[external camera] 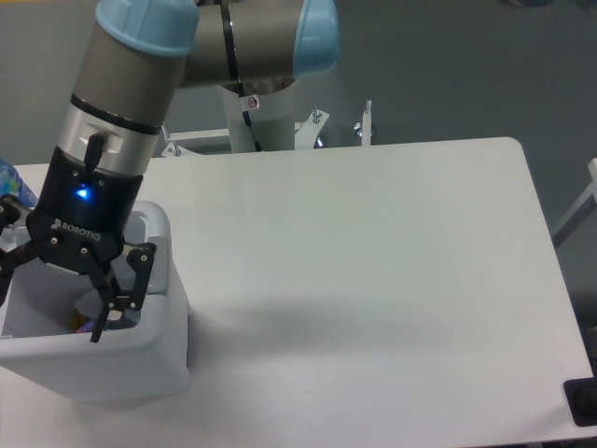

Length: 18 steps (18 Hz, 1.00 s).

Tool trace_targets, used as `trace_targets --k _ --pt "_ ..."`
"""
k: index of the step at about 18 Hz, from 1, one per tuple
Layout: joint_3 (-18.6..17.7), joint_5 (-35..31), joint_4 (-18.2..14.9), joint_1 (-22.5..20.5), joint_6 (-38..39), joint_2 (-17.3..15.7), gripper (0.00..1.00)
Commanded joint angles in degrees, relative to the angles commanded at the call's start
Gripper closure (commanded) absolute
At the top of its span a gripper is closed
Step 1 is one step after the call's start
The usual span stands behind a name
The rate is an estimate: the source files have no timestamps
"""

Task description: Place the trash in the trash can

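The arm reaches down from the top of the frame to the lower left, where the tool (51, 303) hangs over the open top of the trash can (140, 359). Its two black fingers are spread wide: one finger (126, 289) slants down over the right side of the opening, and the other sits at the far left edge of the frame, partly cut off. Nothing is held between them. A blue light glows on the black wrist section above the fingers.

The trash can is a boxy white bin standing on the white table (373, 280) at the lower left of the frame, with its left part running out of view. A grey tab (154, 264) shows on its right rim, just beside the right finger. Inside the bin, low down by the tip of the right finger, a small patch of bluish and yellowish colour (82, 322) can be seen; it is too hidden by the tool and the bin wall to tell what it is.

At the left edge of the frame, above the bin and behind the arm, a sliver of a bluish object (7, 179) peeks into view, cut off too much to identify.

Behind the table stands the arm's white base column (256, 117).
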<state>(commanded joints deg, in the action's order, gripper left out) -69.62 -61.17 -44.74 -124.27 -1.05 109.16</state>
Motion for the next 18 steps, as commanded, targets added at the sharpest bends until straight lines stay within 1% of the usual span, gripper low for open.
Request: trace_targets --k 1,2,4,6,11,13,15,17,18 --pt "0.5 -0.3 0.0 -0.7 0.0 0.0 0.00" --pt "0.7 -2.1 0.0 -1.5 0.0 -0.1 0.00" --pt "1.1 -8.5 0.0 -2.5 -0.1 -0.4 0.00" --pt "1.7 -12.6 0.0 -3.3 -0.3 -0.6 0.00" --pt "1.8 -16.4 -0.4 -7.4 -1.6 -0.9 0.00" --pt "1.4 -18.6 -0.5 -9.1 -6.5 -1.6 0.00" --pt "1.1 -20.1 -1.8 -10.8 -11.6 -2.3 0.00" --pt "0.7 -21.9 -5.0 -11.6 -16.7 -3.2 0.00" --pt "0.5 -23.6 -7.2 -12.4 -19.3 -3.5 0.00"
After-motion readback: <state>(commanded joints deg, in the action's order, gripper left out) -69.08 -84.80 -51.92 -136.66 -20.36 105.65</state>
